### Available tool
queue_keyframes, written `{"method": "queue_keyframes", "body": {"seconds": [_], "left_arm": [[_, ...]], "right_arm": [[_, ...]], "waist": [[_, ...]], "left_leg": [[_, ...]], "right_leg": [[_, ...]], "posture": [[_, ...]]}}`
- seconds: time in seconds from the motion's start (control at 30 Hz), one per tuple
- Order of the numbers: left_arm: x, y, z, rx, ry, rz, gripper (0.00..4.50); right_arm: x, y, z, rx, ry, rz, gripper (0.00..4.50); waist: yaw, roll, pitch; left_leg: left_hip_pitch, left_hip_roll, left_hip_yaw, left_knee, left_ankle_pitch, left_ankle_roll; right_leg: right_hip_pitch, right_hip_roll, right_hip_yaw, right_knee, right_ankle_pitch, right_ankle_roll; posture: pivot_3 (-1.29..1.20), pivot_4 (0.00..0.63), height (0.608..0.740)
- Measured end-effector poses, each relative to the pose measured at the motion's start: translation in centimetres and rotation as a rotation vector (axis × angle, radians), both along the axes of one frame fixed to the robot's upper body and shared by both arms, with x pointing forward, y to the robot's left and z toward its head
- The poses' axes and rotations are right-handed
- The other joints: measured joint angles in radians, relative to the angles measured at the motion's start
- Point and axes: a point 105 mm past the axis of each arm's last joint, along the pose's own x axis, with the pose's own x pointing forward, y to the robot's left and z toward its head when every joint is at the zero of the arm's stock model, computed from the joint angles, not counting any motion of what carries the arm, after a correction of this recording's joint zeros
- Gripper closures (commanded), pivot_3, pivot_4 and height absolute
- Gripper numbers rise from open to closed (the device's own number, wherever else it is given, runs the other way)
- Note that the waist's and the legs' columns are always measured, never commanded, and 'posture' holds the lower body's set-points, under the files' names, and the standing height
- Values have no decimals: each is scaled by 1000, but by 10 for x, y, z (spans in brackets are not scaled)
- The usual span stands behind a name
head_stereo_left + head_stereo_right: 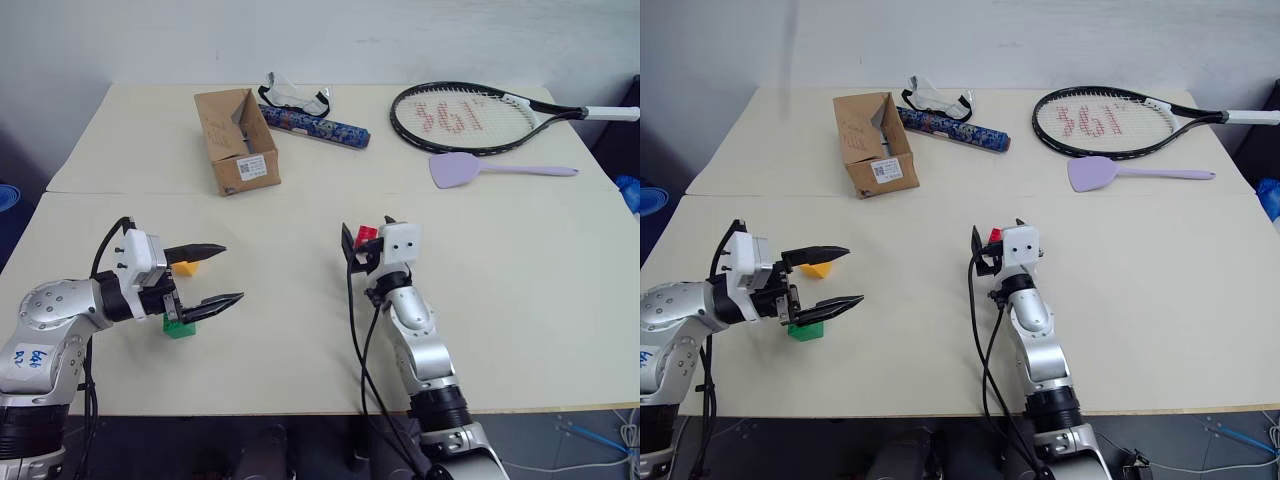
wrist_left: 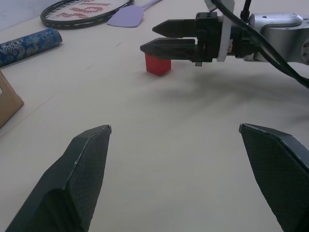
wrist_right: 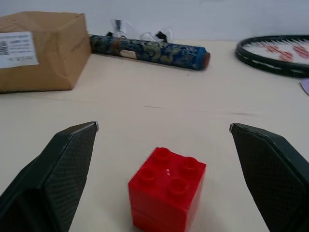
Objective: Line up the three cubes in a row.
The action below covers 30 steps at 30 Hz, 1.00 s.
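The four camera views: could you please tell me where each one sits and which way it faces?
Left eye view: on the head, looking forward and down over the table; shows both arms, left gripper, right gripper.
Right eye view: the same scene from the other eye.
Left wrist view: on the left wrist, looking along its own open fingers at the right gripper over the red cube.
Right wrist view: on the right wrist, looking between its open fingers at the red cube.
Both wrist views share the red cube and racket.

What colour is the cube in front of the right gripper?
Red cube, with a studded top; clearest in the right wrist view.
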Motion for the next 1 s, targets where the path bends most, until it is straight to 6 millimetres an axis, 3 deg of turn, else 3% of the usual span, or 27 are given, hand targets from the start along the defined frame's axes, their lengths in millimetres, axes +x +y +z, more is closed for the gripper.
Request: {"method": "queue_keyframes", "body": {"seconds": [0.2,0.3,0.53,0.7,0.8,0.87,1.0], "left_arm": [[-2,-1,3,4,17,5,25],[-3,4,5,33,27,10,0],[-4,11,10,26,36,36,0],[-9,9,10,23,45,32,0],[-8,10,10,22,46,37,0],[-8,9,10,18,45,36,0],[-13,6,7,25,56,-20,0]], "right_arm": [[2,6,-6,39,17,-55,0],[2,7,-9,46,21,-52,643],[3,4,-11,67,27,-84,2987],[2,6,-11,66,23,-60,3010],[-5,13,-8,57,-13,68,3010],[-14,17,1,42,-62,244,3010],[-44,8,43,-80,-212,700,3010]], "waist": [[-2,0,0],[-3,0,0],[-5,0,0],[-6,0,0],[-5,0,0],[-4,0,0],[5,0,0]], "left_leg": [[0,0,0,0,0,0],[0,0,0,0,0,0],[0,1,0,0,0,0],[0,1,0,0,0,0],[0,1,0,0,0,0],[0,0,0,0,0,0],[0,0,0,0,-1,2]], "right_leg": [[0,0,0,1,0,-1],[-1,0,1,1,-1,-1],[-1,0,1,1,-1,-1],[-1,0,2,1,-1,-1],[-1,0,2,1,-1,-1],[-1,0,3,0,-1,-1],[0,0,2,-1,0,0]], "posture": [[0,150,740],[0,150,740],[0,150,740],[0,150,740],[0,150,740],[0,150,740],[0,150,740]]}}
